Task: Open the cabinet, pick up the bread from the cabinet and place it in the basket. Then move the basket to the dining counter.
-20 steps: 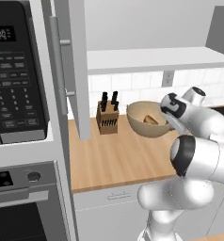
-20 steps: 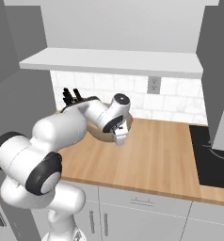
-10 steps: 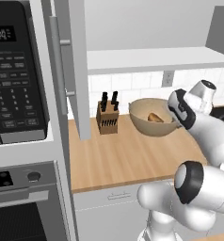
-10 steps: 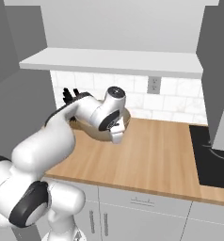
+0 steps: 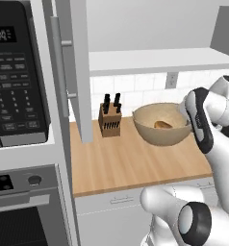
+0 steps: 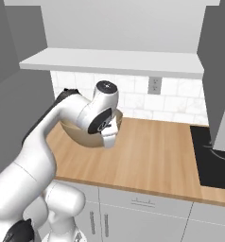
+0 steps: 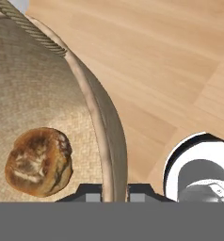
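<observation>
base views flanking, hand view close

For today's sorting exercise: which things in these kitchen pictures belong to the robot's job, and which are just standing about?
Job: bread lying in the basket; gripper shut on the basket's rim; cabinet, door open.

Standing about: knife block, microwave, oven, wall outlet.

Tan woven basket (image 7: 48, 108) with a smooth beige rim holds a golden-brown bread (image 7: 38, 161) mottled darker. Light wood-plank worktop (image 5: 131, 161), white tile backsplash (image 5: 145, 86), brown knife block (image 5: 110, 124) with black handles.
</observation>
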Motion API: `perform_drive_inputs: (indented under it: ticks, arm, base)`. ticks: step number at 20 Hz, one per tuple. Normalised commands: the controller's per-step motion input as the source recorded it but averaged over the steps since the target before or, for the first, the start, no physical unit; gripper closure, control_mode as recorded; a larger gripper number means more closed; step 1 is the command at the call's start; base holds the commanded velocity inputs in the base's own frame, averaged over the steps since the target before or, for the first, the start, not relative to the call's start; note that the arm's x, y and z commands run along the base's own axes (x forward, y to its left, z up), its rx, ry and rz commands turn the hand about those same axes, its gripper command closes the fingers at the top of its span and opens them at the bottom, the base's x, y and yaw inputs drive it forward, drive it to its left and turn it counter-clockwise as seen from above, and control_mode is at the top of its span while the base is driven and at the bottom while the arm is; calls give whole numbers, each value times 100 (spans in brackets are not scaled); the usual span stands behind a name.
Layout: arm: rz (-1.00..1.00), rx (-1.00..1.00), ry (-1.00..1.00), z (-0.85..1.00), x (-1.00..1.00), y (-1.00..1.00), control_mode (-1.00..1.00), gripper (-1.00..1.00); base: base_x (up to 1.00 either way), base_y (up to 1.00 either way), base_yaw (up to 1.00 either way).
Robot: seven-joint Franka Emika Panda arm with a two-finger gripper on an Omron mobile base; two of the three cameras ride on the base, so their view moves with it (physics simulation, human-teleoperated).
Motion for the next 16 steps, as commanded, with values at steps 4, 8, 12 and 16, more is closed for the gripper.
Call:
perform_drive_inputs:
  ticks: [4,8,12,16]
  arm:
    - [0,1,0,57,-64,16,-100,100]
    - [0,1,-2,32,-51,30,-100,100]
    - [0,2,0,18,-36,15,-100,100]
    - [0,1,0,0,0,0,-100,100]
  base:
    - [0,0,0]
    - [0,0,0]
    - [0,0,0]
    - [0,0,0]
